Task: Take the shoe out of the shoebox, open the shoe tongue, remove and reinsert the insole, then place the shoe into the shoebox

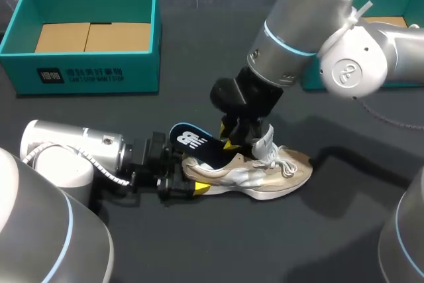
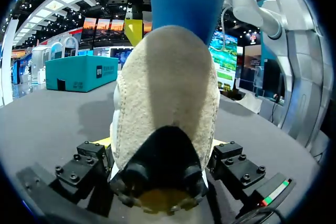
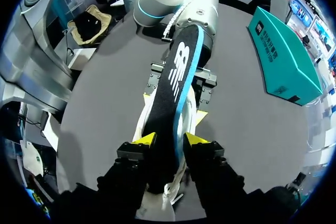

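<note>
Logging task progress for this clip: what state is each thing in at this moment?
shoe: out of the box, lying on the table, heel clamped.
insole: partly out of the shoe, rear end raised above the heel.
left gripper: shut on the shoe's heel.
right gripper: shut on the insole.
shoebox: open, no shoe inside.

Printed in black on the near wall of the far-left teal shoebox (image 1: 79, 74): a small square mark, then a line of characters with finer lettering beneath, too small to read. Stamped in white on the dark insole (image 1: 191, 141): a bold slanted logo of letters. Moulded on the round joint cap (image 1: 346, 71) of the right arm: a circular emblem.
</note>
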Controlling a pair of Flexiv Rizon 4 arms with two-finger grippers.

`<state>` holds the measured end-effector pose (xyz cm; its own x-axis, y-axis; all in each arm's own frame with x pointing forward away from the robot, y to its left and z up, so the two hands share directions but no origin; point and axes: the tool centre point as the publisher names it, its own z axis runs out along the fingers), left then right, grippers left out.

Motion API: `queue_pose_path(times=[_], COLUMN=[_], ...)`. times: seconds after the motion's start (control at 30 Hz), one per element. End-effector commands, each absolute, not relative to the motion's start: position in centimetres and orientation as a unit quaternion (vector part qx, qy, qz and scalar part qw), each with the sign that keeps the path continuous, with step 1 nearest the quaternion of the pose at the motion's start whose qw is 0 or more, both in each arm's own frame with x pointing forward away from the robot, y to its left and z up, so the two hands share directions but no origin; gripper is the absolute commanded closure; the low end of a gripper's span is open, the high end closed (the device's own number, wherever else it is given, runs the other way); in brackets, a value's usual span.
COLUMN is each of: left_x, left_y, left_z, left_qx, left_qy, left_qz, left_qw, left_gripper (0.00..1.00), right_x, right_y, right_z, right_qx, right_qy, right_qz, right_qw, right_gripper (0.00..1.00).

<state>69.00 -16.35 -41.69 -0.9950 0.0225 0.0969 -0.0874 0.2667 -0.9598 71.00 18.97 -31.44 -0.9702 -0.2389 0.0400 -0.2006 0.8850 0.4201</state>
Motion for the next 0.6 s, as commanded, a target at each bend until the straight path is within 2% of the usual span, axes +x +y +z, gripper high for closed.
queue_pose_path(times=[0.03, 0.1, 0.13, 0.17, 0.27, 0.3, 0.4, 0.43, 0.47, 0.6], left_x=[69.0, 69.0, 69.0, 69.0, 69.0, 69.0, 69.0, 69.0, 69.0, 69.0], left_y=[-16.5, -16.5, -16.5, -16.5, -16.5, -16.5, -16.5, -16.5, -16.5, -16.5], left_z=[-41.8, -41.8, -41.8, -41.8, -41.8, -41.8, -41.8, -41.8, -41.8, -41.8], left_qx=[0.021, 0.021, 0.021, 0.021, 0.021, 0.021, 0.021, 0.021, 0.021, 0.021], left_qy=[-0.795, -0.795, -0.795, -0.795, -0.795, -0.795, -0.795, -0.795, -0.795, -0.795], left_qz=[0.605, 0.605, 0.605, 0.605, 0.605, 0.605, 0.605, 0.605, 0.605, 0.605], left_qw=[0.045, 0.045, 0.045, 0.045, 0.045, 0.045, 0.045, 0.045, 0.045, 0.045], left_gripper=[1.00, 1.00, 1.00, 1.00, 1.00, 1.00, 1.00, 1.00, 1.00, 1.00], right_x=[70.5, 70.5, 70.5, 70.5, 70.5, 70.5, 70.5, 70.4, 70.4, 70.5], right_y=[18.6, 18.7, 18.8, 18.9, 19.5, 19.8, 20.2, 20.2, 20.2, 20.2], right_z=[-31.1, -30.8, -30.6, -30.4, -29.8, -29.6, -29.4, -29.4, -29.4, -29.3], right_qx=[0.101, 0.094, 0.091, 0.089, 0.091, 0.092, 0.092, 0.088, 0.084, 0.075], right_qy=[-0.968, -0.966, -0.966, -0.965, -0.962, -0.963, -0.965, -0.965, -0.965, -0.959], right_qz=[-0.225, -0.233, -0.236, -0.240, -0.246, -0.240, -0.229, -0.229, -0.231, -0.252], right_qw=[0.048, 0.054, 0.058, 0.061, 0.073, 0.078, 0.087, 0.088, 0.089, 0.108], right_gripper=[0.64, 0.61, 0.55, 0.43, 0.15, 0.02, 0.01, 0.16, 0.22, 0.20])
